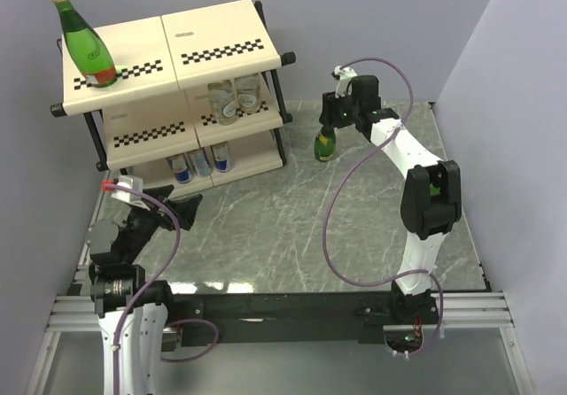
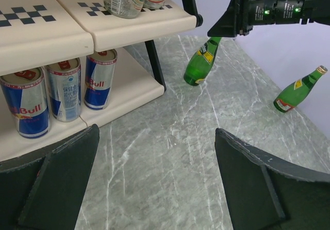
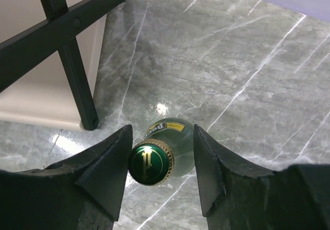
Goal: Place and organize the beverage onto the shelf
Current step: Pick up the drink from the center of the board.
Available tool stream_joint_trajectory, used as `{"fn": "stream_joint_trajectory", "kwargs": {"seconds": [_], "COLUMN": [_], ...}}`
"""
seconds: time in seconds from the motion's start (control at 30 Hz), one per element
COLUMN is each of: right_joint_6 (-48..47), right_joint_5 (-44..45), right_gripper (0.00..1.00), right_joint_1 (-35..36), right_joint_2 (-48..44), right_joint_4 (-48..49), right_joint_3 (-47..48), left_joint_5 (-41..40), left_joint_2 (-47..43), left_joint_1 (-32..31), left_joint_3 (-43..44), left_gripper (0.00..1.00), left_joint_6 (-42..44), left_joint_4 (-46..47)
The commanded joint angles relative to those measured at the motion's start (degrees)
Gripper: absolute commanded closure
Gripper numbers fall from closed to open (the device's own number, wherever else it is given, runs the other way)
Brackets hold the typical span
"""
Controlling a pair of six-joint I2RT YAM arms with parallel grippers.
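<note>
One tall green bottle (image 1: pixel 89 45) stands on the top tier of the shelf (image 1: pixel 221 36). Two clear bottles (image 1: pixel 235 98) sit on the middle tier, and three blue-silver cans (image 2: pixel 62 88) on the bottom tier. A second green bottle (image 3: pixel 172 140) stands on the table beside the shelf's right leg. My right gripper (image 3: pixel 162 137) straddles its gold-rimmed cap (image 3: pixel 150 163): the left finger is at the cap and the right finger stands clear of it. A third green bottle (image 2: pixel 296 91) stands farther right. My left gripper (image 2: pixel 157 132) hangs wide open and empty over the table in front of the cans.
The shelf's black leg (image 3: pixel 77 80) is close to the left of the right gripper. Purple walls close in the table at the back and right. The right arm's cable (image 1: pixel 354 182) loops over the marble tabletop (image 1: pixel 292 227).
</note>
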Motion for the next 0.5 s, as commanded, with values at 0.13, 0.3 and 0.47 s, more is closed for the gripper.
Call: {"fn": "stream_joint_trajectory", "kwargs": {"seconds": [0.13, 0.3, 0.47], "right_joint_6": [0.9, 1.0, -0.3], "right_joint_5": [2.3, 2.6, 3.7], "right_gripper": [0.52, 0.79, 0.81], "right_joint_1": [1.0, 1.2, 1.3], "right_joint_2": [-0.2, -0.1, -1.6], "right_joint_4": [4.0, 3.4, 4.1], "right_joint_3": [-0.5, -0.2, -2.2], "left_joint_5": [0.8, 1.8, 2.8], "left_joint_2": [0.5, 0.8, 2.5], "left_joint_1": [0.1, 0.0, -0.3], "left_joint_3": [-0.9, -1.2, -1.3], "left_gripper": [0.01, 0.01, 0.01], "left_joint_6": [-2.1, -2.9, -3.3], "left_joint_4": [4.4, 5.4, 5.7]}}
